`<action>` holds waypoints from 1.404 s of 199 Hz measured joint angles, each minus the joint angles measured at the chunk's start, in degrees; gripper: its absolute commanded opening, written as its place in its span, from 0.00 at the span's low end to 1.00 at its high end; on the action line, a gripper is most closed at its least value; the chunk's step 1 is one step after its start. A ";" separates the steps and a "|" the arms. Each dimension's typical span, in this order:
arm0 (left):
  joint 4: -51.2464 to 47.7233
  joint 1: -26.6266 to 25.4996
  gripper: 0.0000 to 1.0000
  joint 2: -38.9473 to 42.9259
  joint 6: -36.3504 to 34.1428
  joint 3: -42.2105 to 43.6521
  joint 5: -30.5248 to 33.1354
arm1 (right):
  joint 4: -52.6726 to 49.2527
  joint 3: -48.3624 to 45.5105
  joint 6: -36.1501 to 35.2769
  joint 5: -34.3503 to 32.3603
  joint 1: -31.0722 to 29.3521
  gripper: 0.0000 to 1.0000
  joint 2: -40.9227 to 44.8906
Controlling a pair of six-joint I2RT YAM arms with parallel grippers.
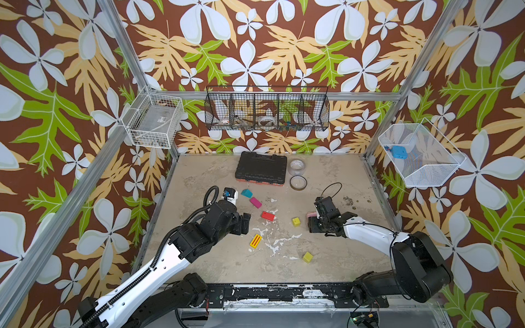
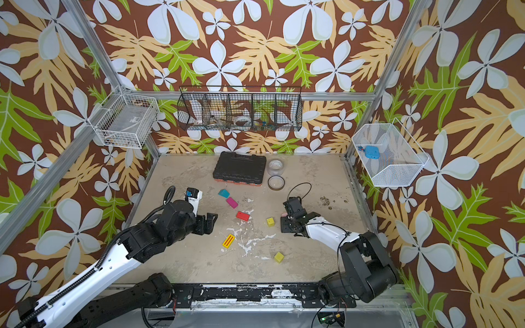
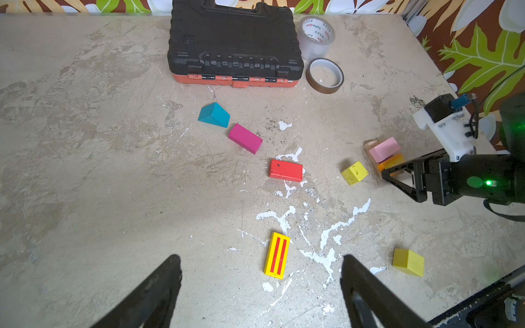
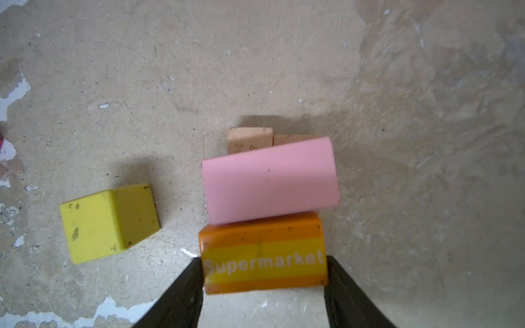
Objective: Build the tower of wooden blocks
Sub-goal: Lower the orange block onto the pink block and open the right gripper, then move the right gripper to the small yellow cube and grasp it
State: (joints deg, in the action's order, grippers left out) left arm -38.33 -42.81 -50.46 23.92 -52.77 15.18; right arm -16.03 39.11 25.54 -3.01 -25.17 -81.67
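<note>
While left fingers [image 3: 159, 289] spread wide, orange block [image 4: 262, 255] sits between right fingers [image 4: 181, 292]; grip unclear.

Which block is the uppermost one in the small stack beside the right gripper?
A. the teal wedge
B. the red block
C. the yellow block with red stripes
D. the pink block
D: in the right wrist view the pink block sits uppermost, above the orange block and the plain wood bars.

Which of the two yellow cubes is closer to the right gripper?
The speckled yellow cube just beside the right gripper; the clean yellow cube lies farther off, toward the table's front edge.
</note>
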 measured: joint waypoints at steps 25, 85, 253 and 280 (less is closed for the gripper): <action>0.00 0.00 0.89 0.00 0.00 0.00 0.00 | -0.11 0.00 0.04 0.00 0.22 0.68 -0.11; 0.00 0.00 0.89 0.15 0.00 0.00 0.00 | -0.66 0.44 0.85 -0.07 0.52 0.85 0.94; -0.02 0.00 0.90 -0.98 0.02 0.00 1.11 | -4.37 -13.64 10.23 2.73 -22.14 0.91 33.68; -0.02 0.00 0.89 -0.83 0.02 0.00 1.11 | -4.61 -15.15 10.78 2.71 -25.38 0.88 34.93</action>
State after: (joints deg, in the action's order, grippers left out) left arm -38.35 -42.81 -51.29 23.94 -52.77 16.29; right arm -20.64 23.97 36.32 -0.30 -50.54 -46.74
